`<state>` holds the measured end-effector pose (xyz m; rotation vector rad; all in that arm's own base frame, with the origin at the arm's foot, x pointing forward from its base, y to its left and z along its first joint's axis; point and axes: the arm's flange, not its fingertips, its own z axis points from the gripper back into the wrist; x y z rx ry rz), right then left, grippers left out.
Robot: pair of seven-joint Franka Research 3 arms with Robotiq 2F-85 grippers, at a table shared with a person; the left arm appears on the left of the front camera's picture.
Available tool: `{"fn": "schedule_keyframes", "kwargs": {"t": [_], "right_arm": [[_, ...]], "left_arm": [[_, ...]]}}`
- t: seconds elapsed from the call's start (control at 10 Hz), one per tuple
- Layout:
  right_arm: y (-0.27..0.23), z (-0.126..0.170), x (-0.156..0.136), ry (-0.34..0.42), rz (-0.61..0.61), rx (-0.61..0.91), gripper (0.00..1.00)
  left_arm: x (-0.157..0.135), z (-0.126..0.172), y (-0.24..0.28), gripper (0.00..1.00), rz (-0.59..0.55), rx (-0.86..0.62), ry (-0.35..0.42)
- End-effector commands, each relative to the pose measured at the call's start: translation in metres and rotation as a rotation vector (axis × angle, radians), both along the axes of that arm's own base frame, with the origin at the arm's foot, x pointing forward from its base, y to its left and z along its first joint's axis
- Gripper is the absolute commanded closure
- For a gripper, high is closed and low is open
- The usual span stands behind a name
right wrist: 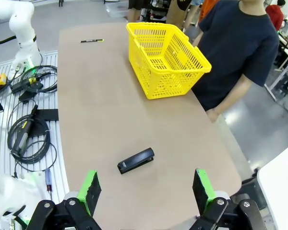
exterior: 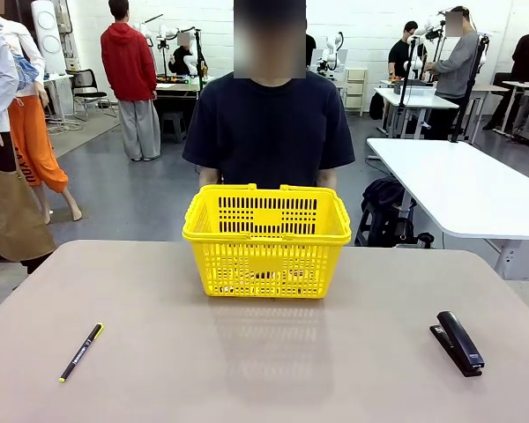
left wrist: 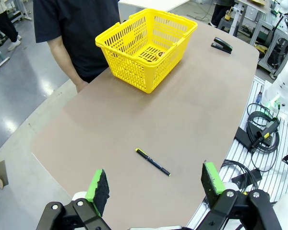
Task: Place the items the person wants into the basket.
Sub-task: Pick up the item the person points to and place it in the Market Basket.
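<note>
Now we see both pincers, left (left wrist: 154, 184) and right (right wrist: 146, 189), spread above the surface (exterior: 264, 370); the basket (exterior: 266, 240) stands before the person (exterior: 269, 128).

Robotics lab, open-plan. Grey floor (exterior: 150, 198), white wall at 12 o'clock, rows of white worktables (exterior: 463, 181) at 2 o'clock with people standing at them. Small white robot arms on stands (exterior: 469, 84) at 1 o'clock. Beside the brown table (exterior: 264, 361): slotted aluminium base plate (right wrist: 9, 110) with loose black cables (right wrist: 26, 139) and a white robot arm base (right wrist: 21, 28).
</note>
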<state>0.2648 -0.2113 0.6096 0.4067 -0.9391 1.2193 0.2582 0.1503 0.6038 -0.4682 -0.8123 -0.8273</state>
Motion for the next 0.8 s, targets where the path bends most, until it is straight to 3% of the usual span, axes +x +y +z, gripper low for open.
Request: {"fn": "schedule_keyframes", "kwargs": {"t": [0.0, 0.7], "right_arm": [[-0.0007, 0.0014, 0.0014, -0.023, 0.016, 0.02, 0.0], [-0.0007, 0.0014, 0.0014, -0.023, 0.016, 0.02, 0.0]], "left_arm": [[0.0006, -0.0011, 0.0011, 0.0, -0.012, -0.007, -0.021], [0.0006, -0.0011, 0.0011, 0.0, -0.012, -0.007, -0.021]]}}
